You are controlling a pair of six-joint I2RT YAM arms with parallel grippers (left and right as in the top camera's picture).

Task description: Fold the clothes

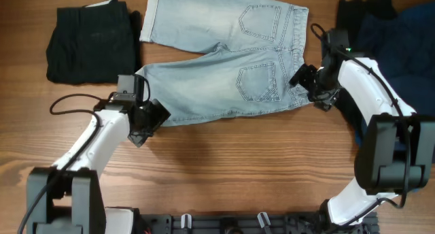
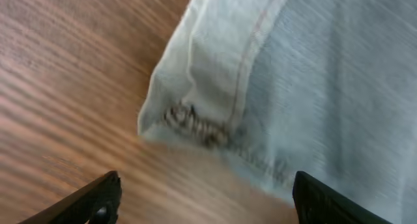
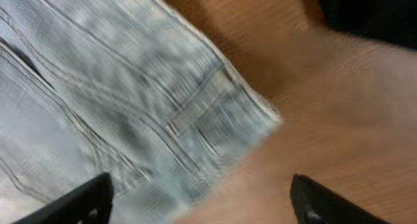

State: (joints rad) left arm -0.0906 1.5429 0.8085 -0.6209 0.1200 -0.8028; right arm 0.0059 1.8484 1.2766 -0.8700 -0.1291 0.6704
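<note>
1. Left gripper [image 1: 151, 118] sits at the near leg-hem corner of the shorts [image 1: 217, 57]. Its jaws are wide and hold nothing, with the hem just ahead of the fingertips.
2. Right gripper [image 1: 307, 81] sits at the shorts' near waistband corner, also wide and empty.
3. Judgement: pinch both layers squarely at each corner, then lift evenly so the fold lands straight.
4. Shorts lie flat on the table [image 1: 238, 166], back up. The denim is faded, with thick doubled seams, stitched pockets and a worn hem corner.
5. Left of the shorts' far leg lies a folded black garment [image 1: 92, 43]. Right of the waistband sits a dark-blue heap [image 1: 401, 37].

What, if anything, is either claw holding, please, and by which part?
Nothing; both open: the left claw by a hem corner of the faded light-blue denim shorts, the right claw by their waistband.
</note>
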